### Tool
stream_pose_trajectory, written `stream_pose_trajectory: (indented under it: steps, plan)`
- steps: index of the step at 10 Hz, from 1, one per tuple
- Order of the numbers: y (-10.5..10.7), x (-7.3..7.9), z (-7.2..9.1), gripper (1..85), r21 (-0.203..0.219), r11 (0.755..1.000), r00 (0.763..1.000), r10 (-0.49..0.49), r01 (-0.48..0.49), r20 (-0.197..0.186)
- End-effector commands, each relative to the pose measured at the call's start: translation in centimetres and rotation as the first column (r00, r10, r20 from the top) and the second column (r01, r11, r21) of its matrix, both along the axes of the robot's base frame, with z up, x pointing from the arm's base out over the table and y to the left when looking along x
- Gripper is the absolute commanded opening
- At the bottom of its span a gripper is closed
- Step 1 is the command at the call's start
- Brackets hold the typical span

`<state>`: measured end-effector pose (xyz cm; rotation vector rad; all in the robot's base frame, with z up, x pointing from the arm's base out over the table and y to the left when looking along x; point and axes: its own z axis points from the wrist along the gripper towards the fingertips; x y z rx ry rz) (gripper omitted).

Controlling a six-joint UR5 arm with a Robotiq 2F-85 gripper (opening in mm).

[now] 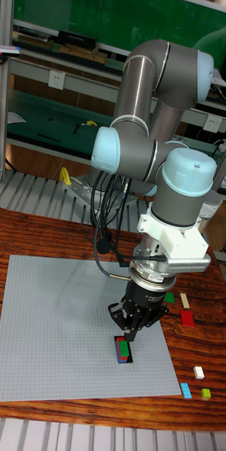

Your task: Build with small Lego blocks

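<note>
Item: small block stack (123, 349), one, red, green and blue layers showing, seated on the grey baseplate (49, 324) toward its near right quarter, at about 4 o'clock from the plate's centre. It stands well in from the plate's near edge and well in from the right edge.

Gripper (129, 330): one, black, directly above the stack at 12 o'clock, pointing down. Its jaws hang just over or on the top of the stack; whether they are spread or pinching a block cannot be told from this angle.

Baseplate: one, studded, lying flat on the table (28, 239). From the stack, the whole sweep from 8 o'clock to 12 o'clock is open plate. The plate's near edge lies just inside the table's near edge; its right edge leaves a strip of bare wood.

Loose blocks on that strip, off the plate, counted six:
- green block (169, 298), one, at 1 o'clock from the stack, just beside the gripper body.
- cream block (185, 301), one, at 2 o'clock.
- red block (187, 318), one, at 2 o'clock, just below the cream one.
- white block (198, 372), one, at 4 o'clock.
- light blue block (186, 390), one, at 4 o'clock, by the plate's near right corner.
- lime block (206, 394), one, at 4 o'clock, near the table's front edge.

Arm: one, its cable (98, 211) looping down to 11 o'clock of the gripper, over the plate.
</note>
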<state>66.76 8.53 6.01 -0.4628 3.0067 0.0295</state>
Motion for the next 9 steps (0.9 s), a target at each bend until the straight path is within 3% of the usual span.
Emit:
stream_pose_trajectory:
  steps: [1,3,6,9]
  plan:
    - [0.0,0.0,0.2,1.3,0.007,1.000,1.000,-0.009,0.009,-0.002]
    - [0.7,0.1,0.2,1.3,0.035,0.999,1.000,-0.029,0.029,0.001]
    - [0.2,0.2,0.2,1.3,0.017,0.999,0.999,-0.031,0.031,0.006]
    - [0.0,0.8,-1.0,1.3,0.022,1.000,1.000,-0.021,0.020,0.008]
